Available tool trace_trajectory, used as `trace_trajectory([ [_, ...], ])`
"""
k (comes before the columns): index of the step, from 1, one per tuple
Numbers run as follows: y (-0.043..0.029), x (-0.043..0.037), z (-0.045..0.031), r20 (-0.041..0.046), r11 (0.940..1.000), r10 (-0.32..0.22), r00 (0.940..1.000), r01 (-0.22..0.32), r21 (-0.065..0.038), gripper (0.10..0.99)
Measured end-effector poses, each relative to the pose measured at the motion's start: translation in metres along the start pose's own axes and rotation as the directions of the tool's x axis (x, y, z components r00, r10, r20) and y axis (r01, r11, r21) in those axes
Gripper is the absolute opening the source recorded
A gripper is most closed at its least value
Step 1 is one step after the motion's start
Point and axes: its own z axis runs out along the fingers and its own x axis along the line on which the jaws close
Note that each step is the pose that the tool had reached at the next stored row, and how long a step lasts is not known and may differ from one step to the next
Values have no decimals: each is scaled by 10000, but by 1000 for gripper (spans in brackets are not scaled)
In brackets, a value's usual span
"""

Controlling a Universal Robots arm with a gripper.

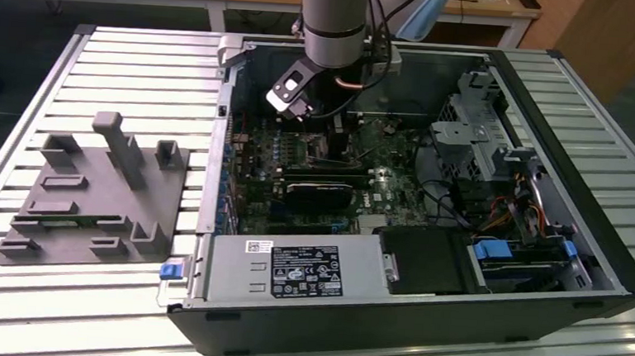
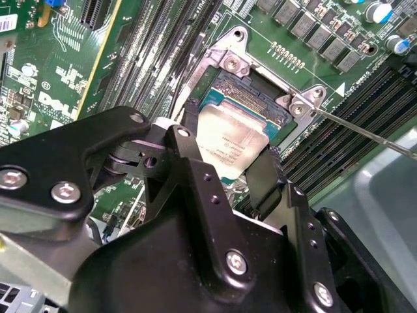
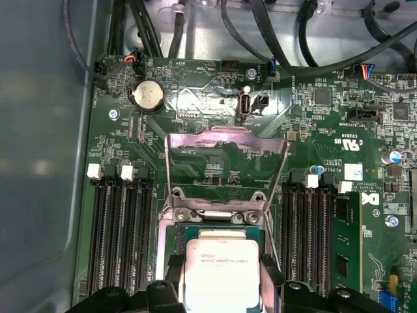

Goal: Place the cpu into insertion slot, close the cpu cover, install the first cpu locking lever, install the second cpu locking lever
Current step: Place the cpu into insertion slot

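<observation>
We hold the cpu over its socket, arm reaching down into the open case.
Our gripper (image 2: 228, 153) is clamped on the cpu (image 2: 231, 137), one finger on each opposite edge. The insertion slot (image 2: 251, 98) lies just under the fingertips, and the cpu cover (image 3: 195, 138) stands raised just beyond them. The arm (image 1: 333, 22) descends near-vertically into the computer case (image 1: 397, 323), wrist tilted.

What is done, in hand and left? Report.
Done: the cpu is picked up and brought over its socket. In hand: the claw holds the cpu just over the insertion slot, not clearly seated. Left: the cpu cover stands open, so closing and locking it remain.
</observation>
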Motion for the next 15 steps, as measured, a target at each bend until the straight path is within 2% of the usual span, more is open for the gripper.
trace_trajectory([
  [15,-46,3,30,-4,10000,5,10000,-5,-3,541],
])
